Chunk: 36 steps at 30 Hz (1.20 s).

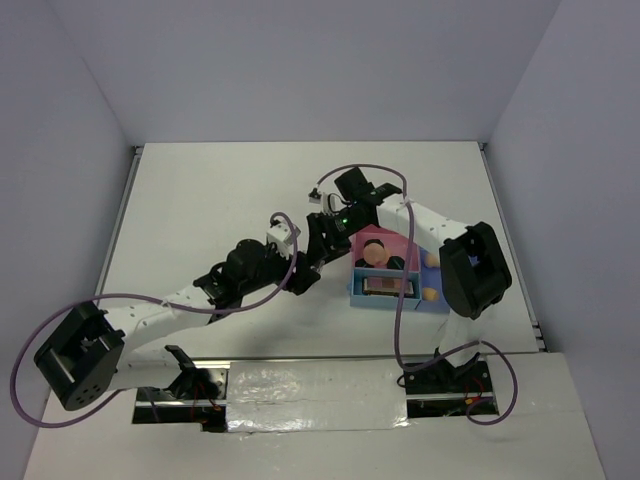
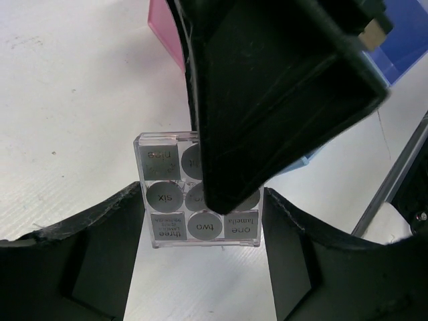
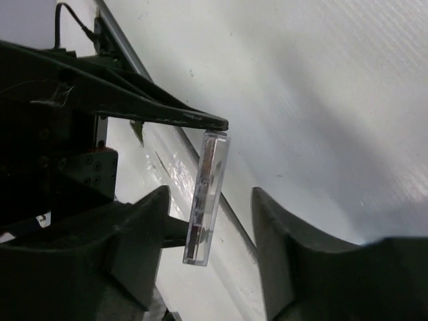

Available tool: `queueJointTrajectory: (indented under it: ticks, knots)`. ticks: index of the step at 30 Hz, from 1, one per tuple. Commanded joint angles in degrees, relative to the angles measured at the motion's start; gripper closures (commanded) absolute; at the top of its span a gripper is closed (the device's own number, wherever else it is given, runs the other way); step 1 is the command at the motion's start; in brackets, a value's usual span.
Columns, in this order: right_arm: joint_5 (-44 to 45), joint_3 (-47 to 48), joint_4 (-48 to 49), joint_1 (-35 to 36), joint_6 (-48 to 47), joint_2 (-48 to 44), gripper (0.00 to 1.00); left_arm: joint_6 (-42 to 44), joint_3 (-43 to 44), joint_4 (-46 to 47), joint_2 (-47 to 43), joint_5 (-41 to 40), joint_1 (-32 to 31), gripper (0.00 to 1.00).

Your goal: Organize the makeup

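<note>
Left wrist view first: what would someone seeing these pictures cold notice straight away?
A clear palette of grey round pans, gripped by its edges in the left gripper, with the open right gripper straddling its flat faces. From above, this meeting sits just left of the pink-and-blue tray, which holds peach sponges.

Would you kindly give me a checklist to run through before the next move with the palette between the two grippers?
1. Left gripper clamps the palette by its side edges: ok.
2. Palette sits between the right gripper fingers: ok.
3. Right jaws closed on the palette: not ok, a gap shows on both sides.
4. Palette held clear of the table: ok.
5. Free compartment in the tray: cannot tell, the right arm covers part of it.
</note>
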Motion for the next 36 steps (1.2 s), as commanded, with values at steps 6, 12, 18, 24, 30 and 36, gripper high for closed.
queueJointTrajectory:
  ticks: [6, 12, 18, 24, 30, 36]
  knots:
    - [2.1, 3.2, -2.4, 1.1, -2.0, 0.6, 0.73, 0.7, 3.1, 2.5, -1.6, -2.3, -0.4, 0.79]
    - [1.9, 4.7, -3.9, 0.9, -5.5, -0.7, 0.92, -0.1, 6.0, -1.7, -1.8, -4.3, -1.4, 0.4]
    - [6.7, 6.4, -5.9, -2.4, -12.4, -2.9, 1.0, -0.8, 5.9, -3.7, -4.8, -6.0, -2.0, 0.13]
    - [-0.1, 6.8, -16.2, -10.5, -32.8, -6.8, 0.95, -3.1, 0.9, -4.7, -13.0, -11.7, -2.0, 0.0]
    - [2.1, 2.8, -24.3, -16.4, -58.5, -15.9, 0.83, -4.0, -2.0, -9.3, -19.5, -16.2, -1.9, 0.01]
    - [10.2, -4.4, -24.7, -16.5, -68.0, -23.1, 0.83, -5.3, -4.5, -10.3, -22.7, -18.9, -1.8, 0.01]
